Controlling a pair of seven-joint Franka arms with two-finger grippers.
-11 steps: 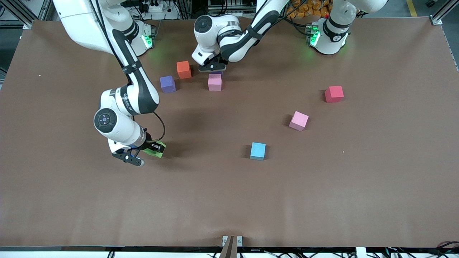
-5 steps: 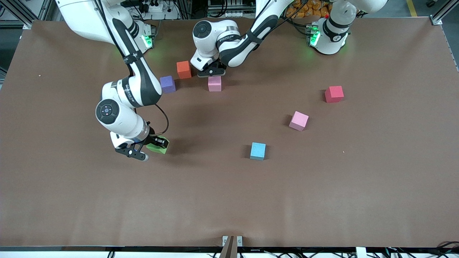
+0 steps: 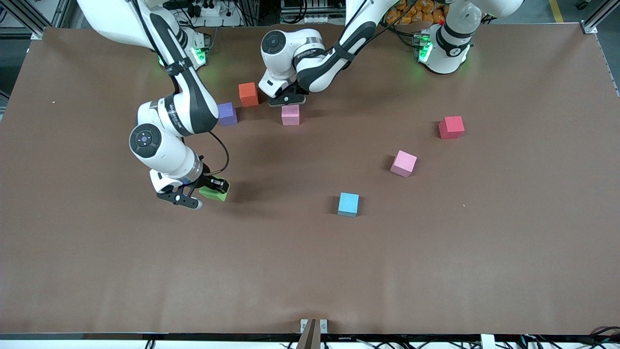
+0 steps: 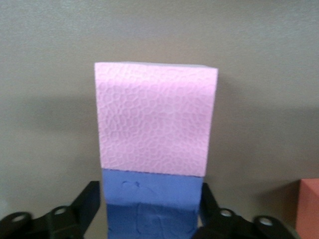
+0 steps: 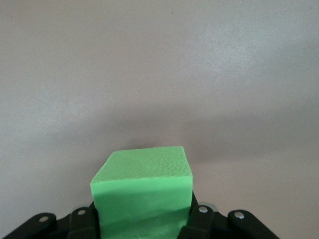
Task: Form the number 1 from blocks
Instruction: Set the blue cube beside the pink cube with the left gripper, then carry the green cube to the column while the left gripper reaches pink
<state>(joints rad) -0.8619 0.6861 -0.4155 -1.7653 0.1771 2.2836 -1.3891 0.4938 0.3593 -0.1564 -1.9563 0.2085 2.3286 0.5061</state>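
Observation:
My right gripper (image 3: 203, 192) is shut on the green block (image 3: 214, 194), held well above the table toward the right arm's end; in the right wrist view the green block (image 5: 142, 186) fills the jaws. My left gripper (image 3: 286, 100) is low beside a pink block (image 3: 290, 115). The left wrist view shows it opening around a purple block (image 4: 152, 201) that presses flat against this pink block (image 4: 155, 122). A second purple block (image 3: 227, 114) sits beside the right arm's forearm. The second pink block (image 3: 403, 163) lies alone toward the left arm's end.
An orange-red cube (image 3: 248, 93) stands close to the left gripper, its edge (image 4: 309, 209) showing in the left wrist view. A red cube (image 3: 451, 127) and a light blue cube (image 3: 348, 204) lie apart on the brown table (image 3: 310, 271).
The right gripper has carried the green block up and slightly toward the table's middle. The left gripper moved a little way with the purple block, and the pink block beside it shifted slightly nearer the front camera.

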